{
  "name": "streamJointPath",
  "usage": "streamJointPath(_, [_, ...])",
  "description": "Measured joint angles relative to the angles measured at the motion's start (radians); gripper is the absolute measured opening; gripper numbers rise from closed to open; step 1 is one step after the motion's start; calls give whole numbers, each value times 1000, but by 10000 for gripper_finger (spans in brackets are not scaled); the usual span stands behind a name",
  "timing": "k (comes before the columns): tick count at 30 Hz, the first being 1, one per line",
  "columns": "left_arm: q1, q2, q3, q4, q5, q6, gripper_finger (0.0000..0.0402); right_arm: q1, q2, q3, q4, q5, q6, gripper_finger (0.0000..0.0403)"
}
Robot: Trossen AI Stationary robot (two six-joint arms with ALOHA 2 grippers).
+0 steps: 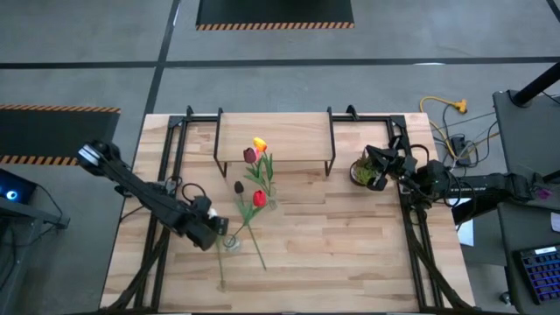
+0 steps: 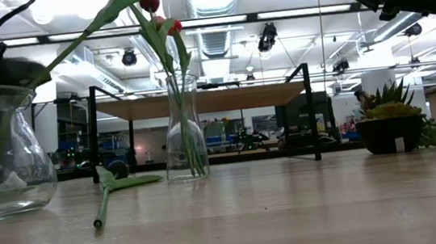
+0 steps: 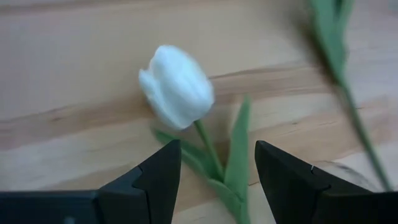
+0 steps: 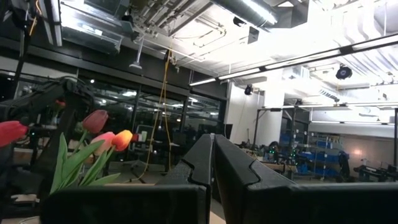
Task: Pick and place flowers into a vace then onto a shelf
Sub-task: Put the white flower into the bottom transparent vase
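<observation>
A white tulip (image 3: 177, 87) lies on the table under my left gripper (image 3: 217, 149), which is open, its fingers on either side of the green stem (image 3: 208, 149) just behind the head. Beside that gripper (image 1: 214, 234) stands a round glass vase (image 1: 232, 242) with a red tulip (image 1: 259, 198) leaning out of it. A dark maroon tulip (image 1: 238, 186) lies flat on the table. A tall glass vase (image 2: 184, 130) in front of the shelf (image 1: 297, 140) holds orange-yellow and maroon tulips (image 1: 255, 149). My right gripper (image 4: 212, 162) is shut and hangs above the table's right side.
A spiky green potted plant (image 1: 361, 171) stands on the table's right side, just under my right gripper (image 1: 378, 171). The shelf's black legs (image 2: 312, 112) stand at the far edge. Bare wood lies along the near edge, right of the flowers.
</observation>
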Motion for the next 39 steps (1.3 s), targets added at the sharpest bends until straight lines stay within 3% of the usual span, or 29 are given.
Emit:
streamJointPath(11, [0, 74, 3, 34, 7, -14, 189, 0, 0, 0, 0, 0, -2, 9])
streamJointPath(31, [-1, 77, -51, 34, 52, -31, 187, 0, 0, 0, 0, 0, -8, 9])
streamJointPath(35, [-1, 76, -59, 34, 61, -31, 162, 0, 0, 0, 0, 0, -8, 9])
streamJointPath(39, [0, 76, -61, 34, 80, -31, 110, 0, 0, 0, 0, 0, -8, 9])
